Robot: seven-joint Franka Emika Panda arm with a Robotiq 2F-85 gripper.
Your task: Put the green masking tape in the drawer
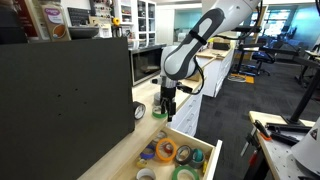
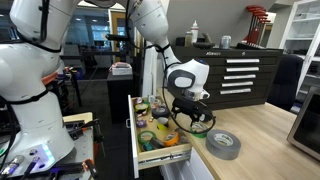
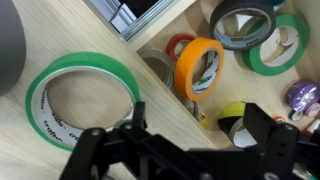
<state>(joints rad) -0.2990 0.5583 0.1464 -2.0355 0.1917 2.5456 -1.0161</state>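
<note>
Wrist view: gripper (image 3: 192, 138), jaws spread and empty, hovers above green masking tape (image 3: 85, 60) lying flat on the countertop (image 3: 70, 28) just outside the open drawer (image 3: 160, 30); likely best to centre over one side of the ring before closing

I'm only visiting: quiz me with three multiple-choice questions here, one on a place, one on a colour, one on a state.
1. The green masking tape nearest the gripper lies: A in the drawer, B on the counter, C on the floor.
2. The big roll on the counter is: A grey, B red, C yellow.
3. The drawer is: A shut, B open, C removed.
B: it lies flat on wood outside the drawer. A: its band is grey. B: rolls inside show.
</note>
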